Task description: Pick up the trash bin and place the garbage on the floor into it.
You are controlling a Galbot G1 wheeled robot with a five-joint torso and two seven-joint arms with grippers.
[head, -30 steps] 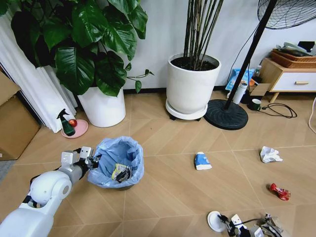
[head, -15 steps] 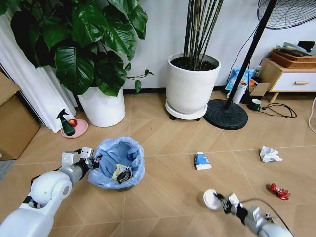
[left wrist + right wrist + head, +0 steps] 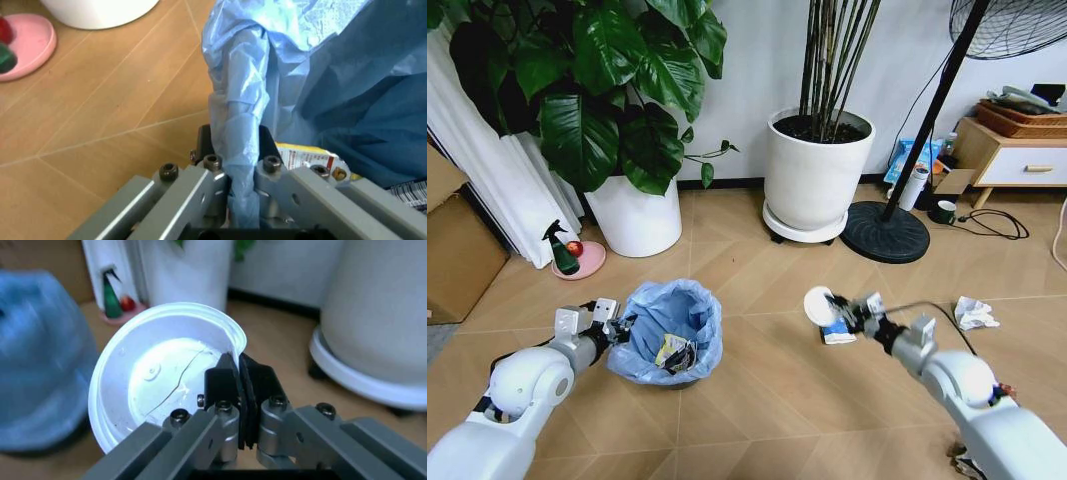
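The trash bin [image 3: 665,335], black with a blue bag liner, stands on the floor left of centre with packets inside. My left gripper [image 3: 613,326] is shut on its rim; the left wrist view shows the blue liner [image 3: 241,150] pinched between the fingers. My right gripper [image 3: 839,311] is shut on the edge of a white round plastic bowl and holds it in the air, right of the bin. The right wrist view shows the bowl [image 3: 160,375] with the blurred bin [image 3: 40,365] beyond. A blue-white wrapper [image 3: 836,335], a crumpled paper wad [image 3: 974,314] and a red packet [image 3: 1003,392] lie on the floor.
Two white plant pots [image 3: 635,215] [image 3: 815,178] stand along the wall. A fan's round base [image 3: 885,231] and pole, a cable [image 3: 992,222] and a wooden cabinet [image 3: 1009,158] are at the right. A pink saucer with a spray bottle [image 3: 570,256] and a cardboard box [image 3: 457,250] are left.
My right gripper has lifted the white bowl off the floor at the lower right and carried it up and leftward toward the bin. The left gripper and bin have barely moved.
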